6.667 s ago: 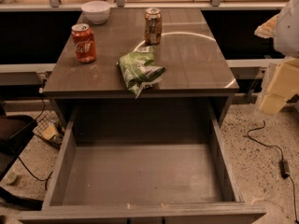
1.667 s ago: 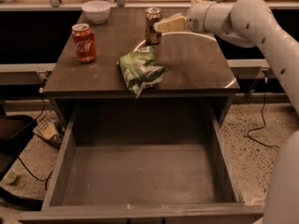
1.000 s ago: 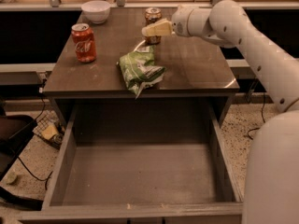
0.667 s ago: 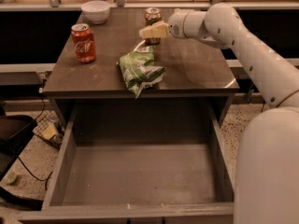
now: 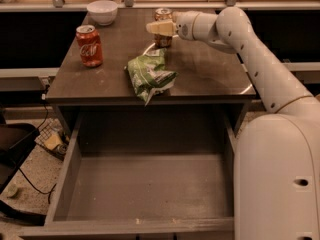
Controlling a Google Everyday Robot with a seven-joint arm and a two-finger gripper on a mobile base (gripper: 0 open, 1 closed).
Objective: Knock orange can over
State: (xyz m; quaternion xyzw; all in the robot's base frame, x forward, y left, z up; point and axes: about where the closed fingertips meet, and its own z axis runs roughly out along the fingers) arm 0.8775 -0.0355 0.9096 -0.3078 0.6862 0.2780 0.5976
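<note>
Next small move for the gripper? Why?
Probably closing the fingers around the orange can. The gripper sits level with the can's upper half, the can stands upright, and a high grip should tip it rather than slide it.

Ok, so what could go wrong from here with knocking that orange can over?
1. The gripper is level with the upper half of the orange can; a push there may still slide it upright rather than tip it.
2. Once tipped, the can could roll forward past the green chip bag into the open drawer.
</note>
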